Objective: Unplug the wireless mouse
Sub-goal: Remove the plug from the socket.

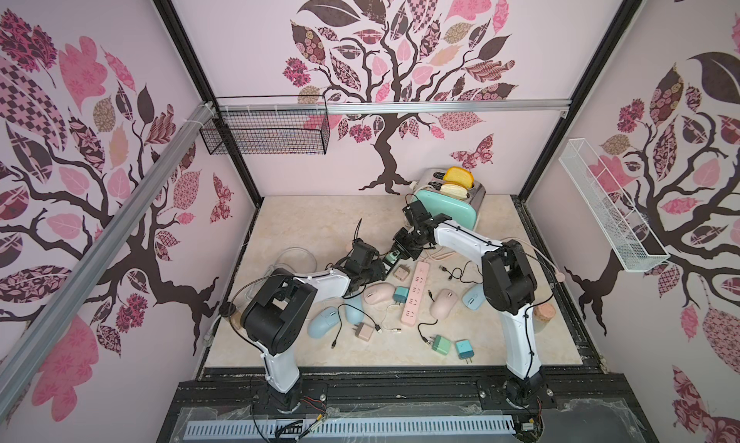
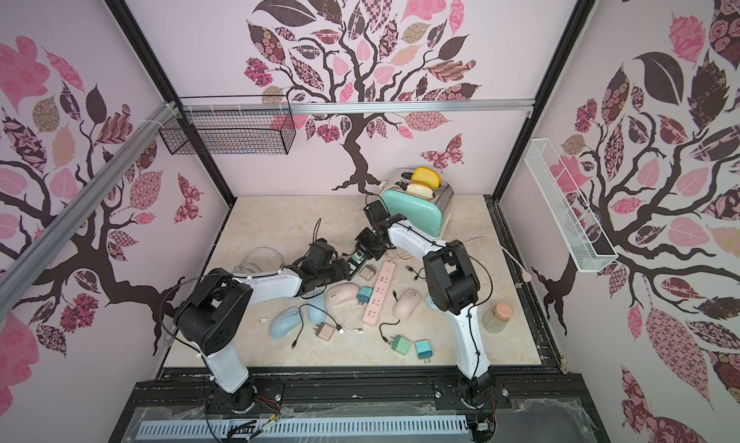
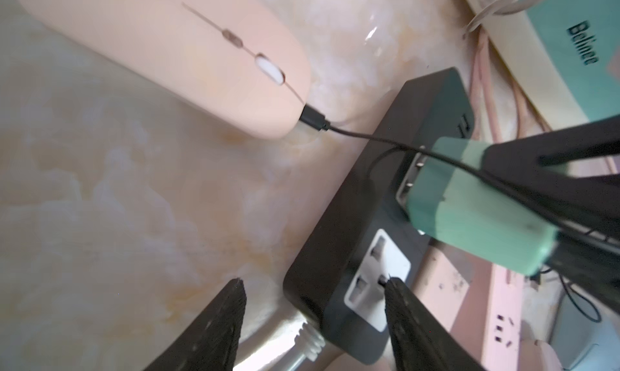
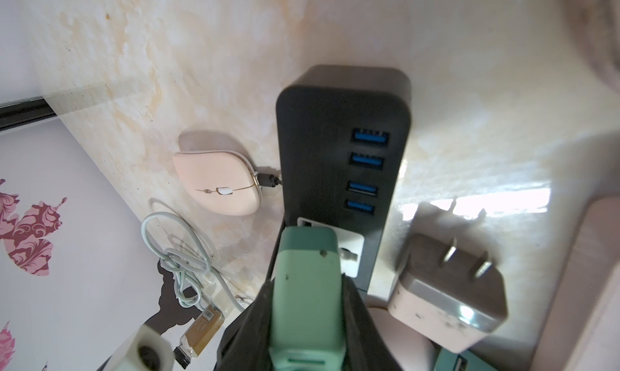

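Observation:
A pink wireless mouse (image 3: 188,50) (image 4: 218,184) lies on the marble table, mostly hidden behind my left wrist in both top views. A thin black cable (image 3: 369,138) runs from its front to a green charger adapter (image 3: 469,211) (image 4: 307,285). My right gripper (image 1: 400,253) is shut on that adapter and holds it tilted just over a black power strip (image 3: 419,117) (image 4: 318,134), with the metal prongs showing bare. My left gripper (image 3: 314,280) is open astride the strip's near end. One fingertip (image 3: 392,285) rests on the white socket face; the other stands apart beside the strip.
A mint toaster (image 1: 448,208) stands at the back. A pink power strip (image 1: 416,296), pink mice (image 1: 380,292) and blue mice (image 1: 323,321), loose chargers and cables lie in front of the arms. A beige adapter (image 4: 446,295) lies beside the black strip, with a coiled white cable (image 4: 177,252) nearby.

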Motion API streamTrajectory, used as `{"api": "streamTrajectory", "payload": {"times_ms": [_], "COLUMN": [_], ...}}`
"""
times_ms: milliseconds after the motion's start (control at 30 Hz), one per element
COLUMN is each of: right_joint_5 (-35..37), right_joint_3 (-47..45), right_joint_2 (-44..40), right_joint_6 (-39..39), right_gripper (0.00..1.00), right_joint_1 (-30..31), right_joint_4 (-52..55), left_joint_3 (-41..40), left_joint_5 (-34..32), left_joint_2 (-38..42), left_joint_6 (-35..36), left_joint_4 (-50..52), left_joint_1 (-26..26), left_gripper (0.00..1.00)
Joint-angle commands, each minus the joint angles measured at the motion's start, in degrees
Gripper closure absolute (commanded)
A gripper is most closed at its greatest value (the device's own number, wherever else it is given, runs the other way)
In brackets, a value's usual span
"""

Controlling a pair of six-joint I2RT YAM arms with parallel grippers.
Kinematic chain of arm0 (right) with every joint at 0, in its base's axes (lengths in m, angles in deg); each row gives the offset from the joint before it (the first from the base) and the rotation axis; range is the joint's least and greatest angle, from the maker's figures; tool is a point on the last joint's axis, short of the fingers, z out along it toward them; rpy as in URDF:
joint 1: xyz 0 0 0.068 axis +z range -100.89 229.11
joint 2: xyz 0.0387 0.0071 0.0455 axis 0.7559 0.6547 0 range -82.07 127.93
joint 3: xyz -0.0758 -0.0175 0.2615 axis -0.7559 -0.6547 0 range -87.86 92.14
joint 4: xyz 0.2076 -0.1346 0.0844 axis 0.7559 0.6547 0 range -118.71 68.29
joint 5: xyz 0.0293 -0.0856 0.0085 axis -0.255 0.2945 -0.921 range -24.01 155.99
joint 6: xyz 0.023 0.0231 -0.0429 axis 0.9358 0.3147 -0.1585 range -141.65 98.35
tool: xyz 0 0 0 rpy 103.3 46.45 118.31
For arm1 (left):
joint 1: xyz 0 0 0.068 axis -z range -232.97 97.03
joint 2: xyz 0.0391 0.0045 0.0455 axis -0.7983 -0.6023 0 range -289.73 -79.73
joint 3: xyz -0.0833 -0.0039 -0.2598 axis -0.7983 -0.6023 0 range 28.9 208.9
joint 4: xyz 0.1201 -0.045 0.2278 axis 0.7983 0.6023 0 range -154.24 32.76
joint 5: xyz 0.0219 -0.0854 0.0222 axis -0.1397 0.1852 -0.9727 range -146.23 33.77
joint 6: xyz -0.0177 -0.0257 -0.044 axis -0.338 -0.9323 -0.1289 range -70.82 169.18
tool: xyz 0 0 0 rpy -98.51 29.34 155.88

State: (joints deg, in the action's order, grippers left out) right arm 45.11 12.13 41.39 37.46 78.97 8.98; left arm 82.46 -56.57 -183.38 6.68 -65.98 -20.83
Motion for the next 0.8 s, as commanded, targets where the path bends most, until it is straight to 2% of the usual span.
{"api": "streamTrajectory", "payload": {"times_ms": [0,100,233,533,667,733,767], "right_joint_5": [-0.8,-1.59,-3.37,-13.49,-11.46,-2.56,-0.35], "right_joint_3": [-1.15,-2.16,-4.16,-15.12,-11.22,-5.8,-5.02], "right_joint_2": [-0.63,-1.56,-4.35,-11.48,-10.77,-9.88,-9.34], "right_joint_6": [0.03,0.71,1.29,7.94,-2.68,-12.64,-15.81], "right_gripper": [1.0,1.0,1.0,1.0,1.0,1.0,1.0], "right_joint_1": [0.65,0.78,1.31,1.16,1.07,1.41,1.58], "right_joint_4": [0.46,-0.43,-1.17,-13.36,-4.28,6.55,8.7], "left_joint_3": [2.3,4.97,4.3,4.02,3.21,3.48,3.72], "left_joint_5": [-0.47,-1.13,2.38,1.45,0.85,0.19,-0.12], "left_joint_2": [-3.41,-7.76,-11.6,-14.72,-14.34,-14.18,-14.13], "left_joint_6": [0.84,-0.37,-2.26,-1.81,-0.49,0.33,0.65], "left_joint_4": [1.89,6.02,4.66,5.32,5.18,5.94,6.26], "left_joint_1": [-0.04,-0.38,-2.14,-3.5,-4.17,-4.19,-4.28], "left_gripper": [0.33,0.42,0.49,0.53,0.53,0.53,0.53]}}
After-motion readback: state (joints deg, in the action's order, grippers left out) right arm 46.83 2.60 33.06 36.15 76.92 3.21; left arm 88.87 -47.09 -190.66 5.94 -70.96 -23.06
